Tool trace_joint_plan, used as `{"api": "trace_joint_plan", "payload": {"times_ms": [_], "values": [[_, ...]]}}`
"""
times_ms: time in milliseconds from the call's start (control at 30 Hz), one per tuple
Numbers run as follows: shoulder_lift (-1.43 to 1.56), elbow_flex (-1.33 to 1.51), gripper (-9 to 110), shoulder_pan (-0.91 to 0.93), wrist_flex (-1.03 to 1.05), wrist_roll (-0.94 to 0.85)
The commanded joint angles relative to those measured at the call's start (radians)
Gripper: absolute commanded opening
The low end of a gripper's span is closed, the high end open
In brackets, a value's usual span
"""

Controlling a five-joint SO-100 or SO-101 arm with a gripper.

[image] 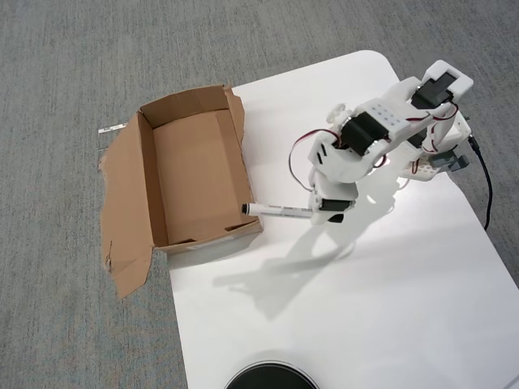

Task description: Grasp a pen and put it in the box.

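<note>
In the overhead view the brown cardboard box (195,166) lies at the table's left edge, with a wide torn flap (123,211) spread flat to its left. The white arm reaches in from the upper right. My gripper (319,212) is shut on the pen (276,210), holding it by its right end. The pen is level and points left, and its black-capped tip (246,208) reaches the box's right wall near the front corner. The pen is held above the table, judging by its shadow below.
The white table (365,308) has a rounded corner at the top. A black round object (272,378) sits at the bottom edge. A black cable (483,182) runs along the right edge. Grey carpet surrounds the table.
</note>
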Motion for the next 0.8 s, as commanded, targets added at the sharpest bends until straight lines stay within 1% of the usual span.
{"api": "trace_joint_plan", "payload": {"times_ms": [0,167,367,767], "values": [[0.084,-0.027,1,0.087,-0.009,0.002],[0.071,-0.151,1,0.15,-0.009,0.008],[0.069,-0.266,1,0.183,-0.02,0.007],[0.069,-0.281,1,0.257,-0.282,0.013]]}}
